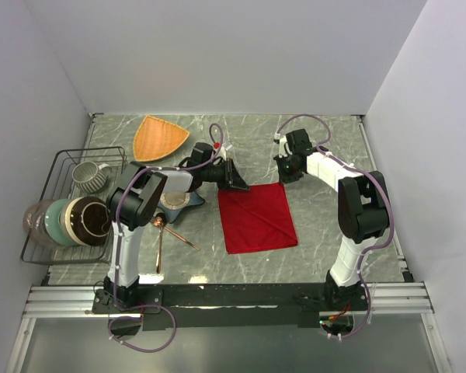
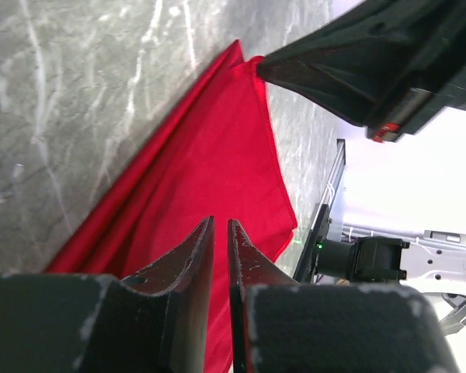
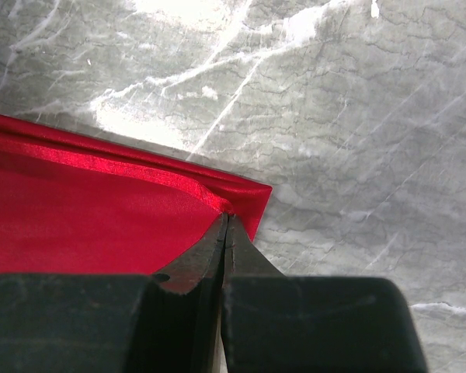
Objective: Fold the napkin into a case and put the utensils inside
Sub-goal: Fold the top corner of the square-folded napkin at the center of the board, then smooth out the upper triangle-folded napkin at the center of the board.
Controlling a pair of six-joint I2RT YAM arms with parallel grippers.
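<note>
- Counter (image 1: 256,132): grey veined stone fills the middle of the top view and carries everything below.
- Wire rack (image 1: 93,150) stands at the left edge of the top view. Inside it, a ribbed grey mug (image 1: 89,175) sits upright at the upper end. Below the mug three bowls stand on edge in a row: a clear brownish one (image 1: 36,221), a pale green one (image 1: 58,221) and a dark brown one (image 1: 91,217).
- Napkin (image 1: 256,217), bright red, lies flat at the centre of the top view as a rough square with a diagonal crease.
- Orange triangular plate (image 1: 159,137) lies at upper left, above the rack's right end, apart from the cloth.
- Blue star-shaped dish (image 1: 194,200) lies just left of the napkin, mostly hidden under the left arm.
- Utensils (image 1: 158,249), copper-coloured, lie on bare counter at lower left, beside the napkin and outside it. They are a spoon with its handle pointing down the frame and a thinner piece lying slantwise.
- Right pincer (image 3: 227,221) is closed on the napkin's upper right corner, and the hem puckers up to its tips.
- Left pincer (image 2: 221,224) is over the middle of the napkin's upper edge with a thin slit between its fingers. No cloth is caught there.
</note>
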